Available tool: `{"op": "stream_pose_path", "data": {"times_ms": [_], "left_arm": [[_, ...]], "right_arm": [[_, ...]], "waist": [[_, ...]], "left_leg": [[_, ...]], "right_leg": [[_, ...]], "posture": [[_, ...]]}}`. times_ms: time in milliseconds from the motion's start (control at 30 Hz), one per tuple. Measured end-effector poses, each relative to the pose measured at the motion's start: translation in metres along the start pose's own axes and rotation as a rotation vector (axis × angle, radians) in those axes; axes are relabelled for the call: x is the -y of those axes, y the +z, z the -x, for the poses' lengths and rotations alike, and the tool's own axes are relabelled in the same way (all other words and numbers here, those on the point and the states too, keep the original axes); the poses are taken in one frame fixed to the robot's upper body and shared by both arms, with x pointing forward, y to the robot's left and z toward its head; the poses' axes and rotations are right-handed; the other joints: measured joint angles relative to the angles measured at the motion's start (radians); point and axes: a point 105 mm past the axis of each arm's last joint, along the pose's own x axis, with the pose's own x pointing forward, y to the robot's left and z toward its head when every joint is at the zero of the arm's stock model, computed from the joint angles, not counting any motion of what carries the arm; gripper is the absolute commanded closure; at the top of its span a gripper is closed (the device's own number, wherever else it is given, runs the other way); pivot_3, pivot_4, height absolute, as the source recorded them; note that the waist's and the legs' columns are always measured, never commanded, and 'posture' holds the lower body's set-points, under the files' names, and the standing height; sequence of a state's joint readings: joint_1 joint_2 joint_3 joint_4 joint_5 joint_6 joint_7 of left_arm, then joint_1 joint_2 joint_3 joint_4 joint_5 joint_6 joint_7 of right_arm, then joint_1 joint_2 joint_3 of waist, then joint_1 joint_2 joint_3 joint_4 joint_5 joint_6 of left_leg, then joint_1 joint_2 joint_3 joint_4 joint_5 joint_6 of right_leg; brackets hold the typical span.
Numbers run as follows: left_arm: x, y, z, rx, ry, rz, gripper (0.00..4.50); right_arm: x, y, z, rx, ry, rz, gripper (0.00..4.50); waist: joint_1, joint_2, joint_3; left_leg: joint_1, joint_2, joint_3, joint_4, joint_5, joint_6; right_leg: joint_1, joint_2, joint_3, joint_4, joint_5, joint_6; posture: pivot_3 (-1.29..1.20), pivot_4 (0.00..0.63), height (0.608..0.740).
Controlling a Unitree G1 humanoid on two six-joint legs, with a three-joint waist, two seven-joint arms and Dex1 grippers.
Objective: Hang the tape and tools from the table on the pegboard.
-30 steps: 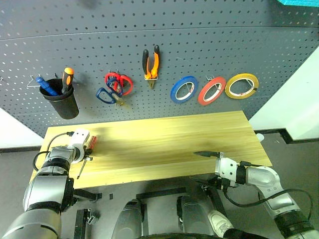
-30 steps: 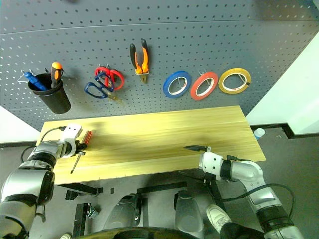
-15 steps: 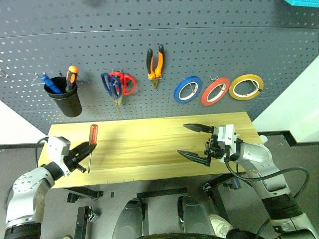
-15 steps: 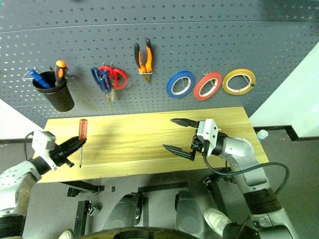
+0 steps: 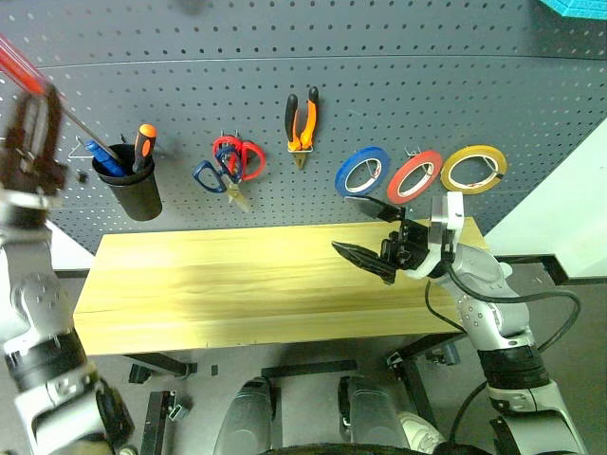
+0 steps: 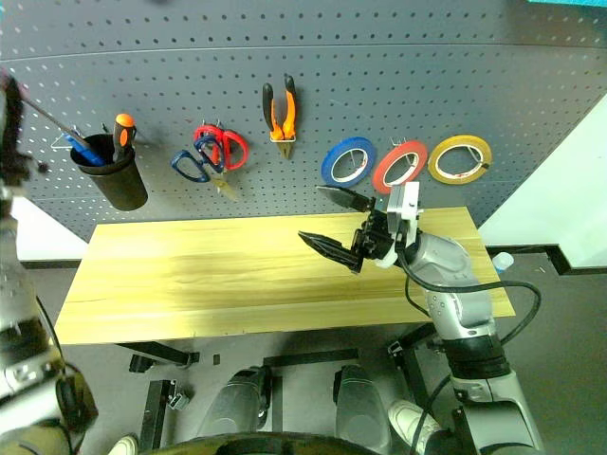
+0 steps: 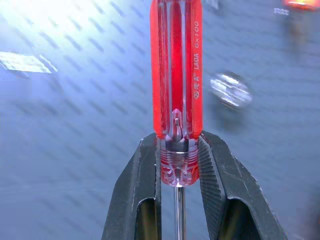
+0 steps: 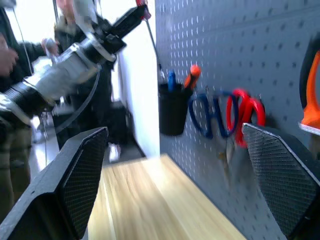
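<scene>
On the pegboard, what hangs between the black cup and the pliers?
Two pairs of scissors, blue-handled and red-handled, overlapping, between the black cup and pliers in the left eye view.

Red screwdriver (image 7: 176, 75), dark grey dotted pegboard (image 5: 379, 85), yellowish grained table (image 5: 247, 284), blue (image 5: 362, 172), red (image 5: 415, 176) and yellow (image 5: 473, 169) tapes.

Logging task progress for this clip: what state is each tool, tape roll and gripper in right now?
Red-handled screwdriver: clamped in the left gripper, lifted off the table.
Right gripper: open, empty, above the table.
Pliers: hanging on the pegboard.
Blue-handled scissors: hanging.
Red-handled scissors: hanging.
Red tape: hanging.
Blue tape: hanging.
Yellow tape: hanging.
Black cup: hanging, holds an orange-handled screwdriver.
</scene>
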State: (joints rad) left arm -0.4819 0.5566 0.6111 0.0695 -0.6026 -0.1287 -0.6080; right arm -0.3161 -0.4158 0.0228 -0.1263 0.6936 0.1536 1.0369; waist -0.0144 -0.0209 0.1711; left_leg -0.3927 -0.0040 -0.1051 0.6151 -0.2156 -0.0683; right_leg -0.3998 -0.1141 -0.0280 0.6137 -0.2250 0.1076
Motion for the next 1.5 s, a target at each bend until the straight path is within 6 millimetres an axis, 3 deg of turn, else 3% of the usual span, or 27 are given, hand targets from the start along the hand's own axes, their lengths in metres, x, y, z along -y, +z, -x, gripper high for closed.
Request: {"op": "stream_pose_path", "data": {"times_ms": [133,367,633,900,1067,1167,1300,1400,1500], "left_arm": [[-0.010,-0.013,-0.007,0.005,0.033,-0.083,3.85],[-0.010,-0.043,-0.011,-0.033,0.032,-0.046,3.85],[-0.011,-0.083,0.003,-0.167,0.064,0.031,3.85],[-0.014,-0.098,0.013,-0.245,0.120,0.011,1.31],[-0.015,-0.089,0.014,-0.221,0.121,0.007,1.31],[-0.004,-0.065,0.016,-0.165,0.036,0.044,1.31],[0.035,-0.044,0.038,-0.209,-0.185,0.084,1.31],[0.071,-0.056,0.077,-0.380,-0.344,0.115,1.31],[0.092,-0.078,0.123,-0.569,-0.433,0.102,1.31]], "right_arm": [[0.000,0.009,-0.004,0.056,-0.007,-0.033,0.00],[0.001,0.013,-0.003,0.071,-0.019,-0.042,0.00],[0.001,0.012,-0.001,0.066,-0.024,-0.042,0.00],[0.001,0.008,0.001,0.040,-0.028,-0.031,0.00],[0.001,0.002,0.004,-0.008,-0.034,0.006,0.00],[0.005,-0.012,0.013,-0.084,-0.068,0.055,0.00],[0.011,-0.030,0.033,-0.210,-0.106,0.118,0.00],[0.014,-0.045,0.055,-0.310,-0.134,0.139,0.00],[0.011,-0.063,0.078,-0.398,-0.151,0.133,0.00]], "waist": [[-0.001,0.000,-0.006],[-0.003,-0.002,-0.012],[-0.019,-0.004,-0.023],[-0.032,-0.005,-0.029],[-0.031,-0.005,-0.032],[-0.032,-0.005,-0.033],[-0.033,-0.001,-0.035],[-0.032,0.004,-0.038],[-0.030,0.008,-0.042]], "left_leg": [[0.001,0.000,0.001,0.000,0.000,0.000],[0.001,0.000,0.001,0.000,0.000,-0.001],[0.001,0.000,0.001,0.000,0.000,-0.001],[0.002,0.000,0.000,0.000,0.000,-0.001],[0.002,0.000,0.000,0.000,0.000,-0.001],[0.002,0.000,0.001,0.000,0.000,-0.001],[0.003,0.000,0.003,-0.001,0.000,-0.001],[0.005,0.000,0.006,-0.001,0.000,-0.001],[0.008,0.001,0.007,0.000,0.000,-0.001]], "right_leg": [[0.001,0.000,0.000,-0.001,0.000,0.000],[0.001,0.000,0.000,0.000,0.001,0.002],[0.001,0.000,0.000,0.000,0.002,0.003],[0.002,0.000,0.001,0.000,0.002,0.003],[0.002,0.000,0.001,0.000,0.002,0.003],[0.002,0.000,0.002,0.000,0.002,0.003],[0.002,-0.001,0.004,0.000,0.002,0.003],[0.002,0.000,0.006,0.000,-0.001,-0.002],[0.004,-0.001,0.007,-0.001,-0.002,0.000]], "posture": [[-0.05,0.042,0.740],[-0.07,0.035,0.740],[-0.08,0.032,0.740],[-0.07,0.032,0.740],[-0.07,0.035,0.740],[-0.07,0.041,0.740],[-0.06,0.047,0.740],[-0.05,0.050,0.740],[-0.04,0.046,0.740]]}}
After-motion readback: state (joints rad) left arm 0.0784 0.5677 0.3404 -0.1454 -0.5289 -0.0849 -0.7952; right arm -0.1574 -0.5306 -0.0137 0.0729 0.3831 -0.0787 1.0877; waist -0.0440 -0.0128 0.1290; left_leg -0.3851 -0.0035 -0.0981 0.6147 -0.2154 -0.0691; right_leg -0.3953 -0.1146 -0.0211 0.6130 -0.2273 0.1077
